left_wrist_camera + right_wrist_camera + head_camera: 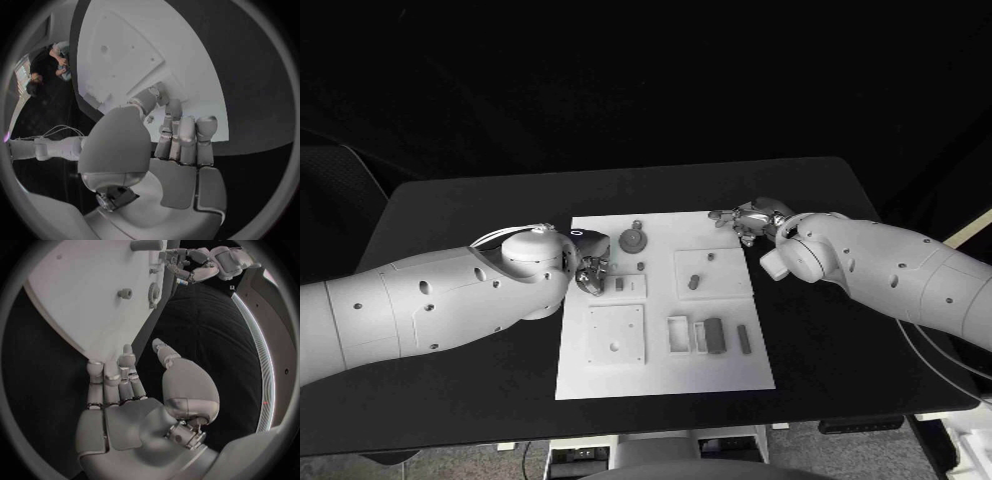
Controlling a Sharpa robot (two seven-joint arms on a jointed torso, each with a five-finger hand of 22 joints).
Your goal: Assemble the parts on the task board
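In the middle of the surface: the white task board [661, 360] lies flat on the black surface [473, 215], long side running away from the robot.
Parts on the board: small grey pieces; a round toothed one [635, 240] with a peg near the far left, a small slanted one [692, 282] on a raised square at the right, one thick upright block [715, 335] beside two open frames near the robot, and a thin bar [744, 341] just right of those.
Left hand: the left hand [593, 272] sits at the board's left edge, by a small raised plate; in the wrist view its fingers [187, 137] lie straight and close together over the board's rim, holding nothing.
Right hand: the right hand [750, 220] hovers at the board's far right corner; in its wrist view the fingers [115, 380] are stretched out and slightly apart, thumb off to the side, empty, over the board's edge.
Parts and hands: no piece is in either hand.
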